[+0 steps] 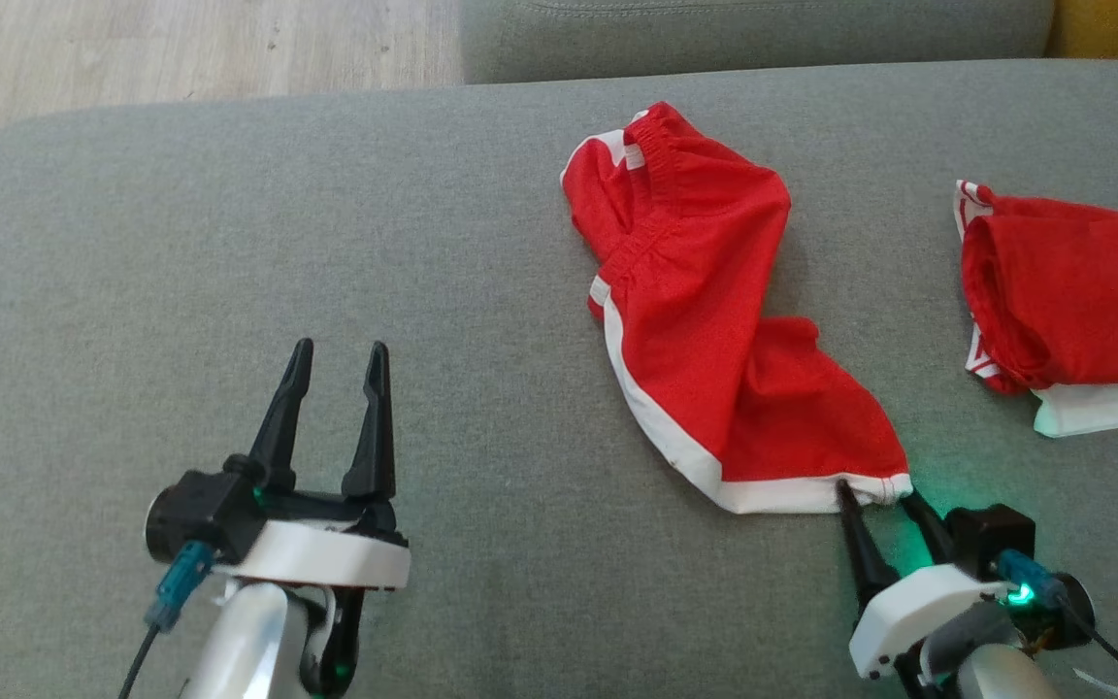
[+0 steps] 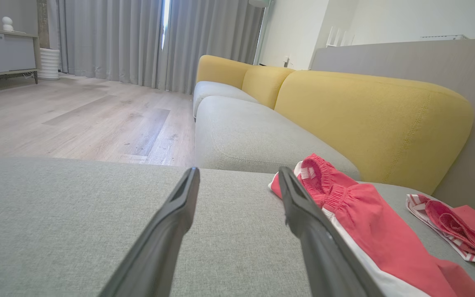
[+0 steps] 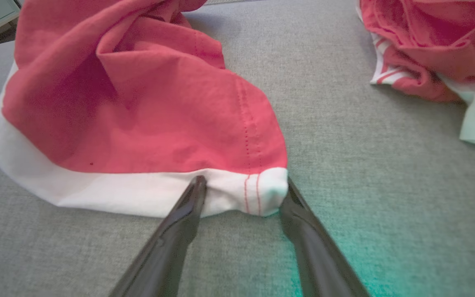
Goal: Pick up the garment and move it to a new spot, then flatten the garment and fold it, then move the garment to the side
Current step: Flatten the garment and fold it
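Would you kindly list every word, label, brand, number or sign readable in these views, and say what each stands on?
None: no readable text appears in these views.
The red shorts bear white trim and stitching, no print.
The second red garment has stripes, no lettering.
The grey sofa cushion and yellow backrest are plain.

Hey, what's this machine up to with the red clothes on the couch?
A two-armed robot is starting on the crumpled red shorts lying on the grey cushion. Its right gripper sits at the white hem corner, one finger on either side, jaws open, nothing lifted yet. Its left gripper hovers open over bare cushion. Another red garment lies further right.
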You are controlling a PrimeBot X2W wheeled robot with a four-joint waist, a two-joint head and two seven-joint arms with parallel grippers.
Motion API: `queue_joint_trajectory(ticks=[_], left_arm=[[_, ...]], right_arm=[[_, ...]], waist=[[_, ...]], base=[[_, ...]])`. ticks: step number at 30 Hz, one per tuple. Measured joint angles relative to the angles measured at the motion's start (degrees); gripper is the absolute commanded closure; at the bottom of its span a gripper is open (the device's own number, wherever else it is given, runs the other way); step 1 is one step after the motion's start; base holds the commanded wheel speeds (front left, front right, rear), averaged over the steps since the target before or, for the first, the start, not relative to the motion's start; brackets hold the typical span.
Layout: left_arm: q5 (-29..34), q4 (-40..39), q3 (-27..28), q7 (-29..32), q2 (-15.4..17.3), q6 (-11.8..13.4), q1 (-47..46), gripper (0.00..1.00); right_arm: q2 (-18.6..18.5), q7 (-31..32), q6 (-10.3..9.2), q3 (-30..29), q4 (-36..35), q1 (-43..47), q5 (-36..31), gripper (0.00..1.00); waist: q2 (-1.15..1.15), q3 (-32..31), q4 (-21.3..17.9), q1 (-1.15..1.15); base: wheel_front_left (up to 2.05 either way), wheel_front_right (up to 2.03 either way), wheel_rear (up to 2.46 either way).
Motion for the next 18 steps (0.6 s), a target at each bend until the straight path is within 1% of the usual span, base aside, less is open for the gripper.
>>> queue_joint_trajectory(ticks=[1, 8, 14, 18], left_arm=[[0.0, 0.0, 0.0, 0.0, 0.0, 0.0, -0.2, 0.00], [0.5, 0.2, 0.1, 0.0, 0.0, -0.4, -0.2, 0.00], [1.0, 0.4, 0.0, 0.0, 0.0, -0.4, -0.2, 0.00], [1.6, 0.7, -1.1, 0.0, 0.5, -0.4, -0.7, 0.00]], right_arm=[[0.0, 0.0, 0.00, 0.0, 0.1, -0.1, 0.0, 1.00], [0.0, -0.3, 0.00, -1.3, 0.7, -1.1, -0.7, 1.00], [0.0, -0.3, 0.00, -4.0, 0.6, -1.1, -1.5, 1.00], [0.0, -0.3, 0.00, -5.8, 0.1, -1.1, -1.4, 1.00]], waist=[[0.00, 0.1, 0.1, 0.00], [0.00, 0.0, -0.3, 0.00], [0.00, -0.2, -1.9, 0.00], [0.00, 0.2, -3.0, 0.00]], base=[[0.00, 0.00, 0.00], [0.00, 0.00, 0.00], [0.00, 0.00, 0.00], [0.00, 0.00, 0.00]])
